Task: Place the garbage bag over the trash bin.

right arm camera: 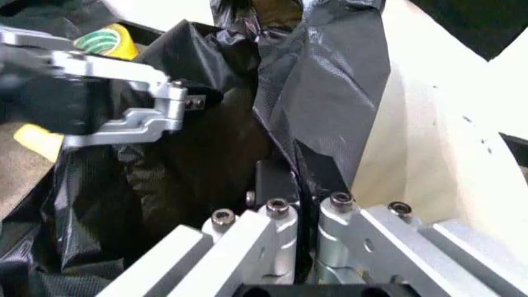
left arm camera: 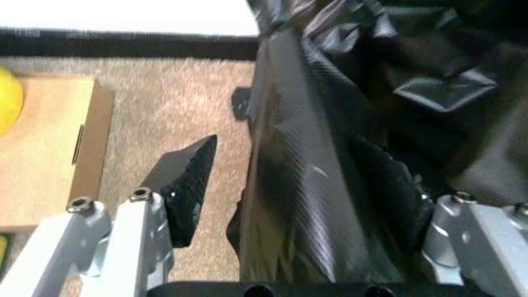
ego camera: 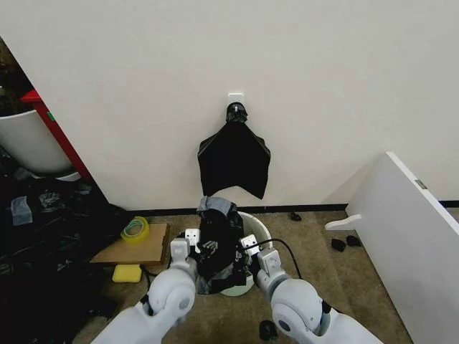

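Both arms at the trash bin (ego camera: pixel 252 231), which stands on the carpet just in front of the wall's black skirting. Garbage bag (ego camera: pixel 217 244) is held up between the two grippers, bunched over the bin's near-left rim and hanging down its front; the far-right rim is bare, so the bag is not yet spread round the mouth. Left gripper (left arm camera: pixel 293 204): jaws apart, one wall of the bag standing between them, no pinch visible. Right gripper (right arm camera: pixel 298 185): fingers pressed together on a fold of the bag edge, beside the bin's inner wall. Judged state: bag brought to the bin and partly opened; opening wide, stretching over the whole rim and tucking down remain.
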Controlling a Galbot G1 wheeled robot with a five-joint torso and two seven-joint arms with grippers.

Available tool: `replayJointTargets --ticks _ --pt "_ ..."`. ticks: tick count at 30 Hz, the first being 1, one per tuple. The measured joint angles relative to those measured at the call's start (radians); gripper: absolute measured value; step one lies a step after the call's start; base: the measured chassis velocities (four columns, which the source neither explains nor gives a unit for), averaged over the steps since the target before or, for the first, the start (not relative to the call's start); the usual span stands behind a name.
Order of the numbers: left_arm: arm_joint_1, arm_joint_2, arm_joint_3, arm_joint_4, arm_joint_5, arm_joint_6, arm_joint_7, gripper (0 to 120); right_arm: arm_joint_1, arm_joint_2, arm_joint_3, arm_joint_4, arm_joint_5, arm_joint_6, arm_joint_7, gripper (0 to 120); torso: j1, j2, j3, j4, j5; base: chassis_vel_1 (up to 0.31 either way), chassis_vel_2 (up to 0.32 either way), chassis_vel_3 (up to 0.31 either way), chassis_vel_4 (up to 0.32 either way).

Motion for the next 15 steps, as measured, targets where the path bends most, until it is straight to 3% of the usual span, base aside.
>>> replayJointTargets --ticks 4,7,15 --pt "-0.028 -0.011 0.012 0.03 -0.041 0.033 -0.03 62 0.005 0.001 0.0 -0.003 0.002 0.0 0.0 0 0.0 0.0 0.0 0.0 0.0 0.0 0.0 0.0 0.0" --pt "-0.044 -0.018 0.023 0.048 -0.058 0.051 -0.052 47 0.008 0.003 0.0 -0.006 0.003 0.001 0.0 0 0.0 0.0 0.0 0.0001 0.0001 0.0 0.0 0.0 0.0" --pt "-0.058 -0.033 0.037 0.065 -0.067 0.044 -0.091 21 0.011 0.003 0.0 -0.009 0.003 0.004 0.0 0 0.0 0.0 0.0 0.0001 0.0002 0.0 0.0 0.0 0.0"
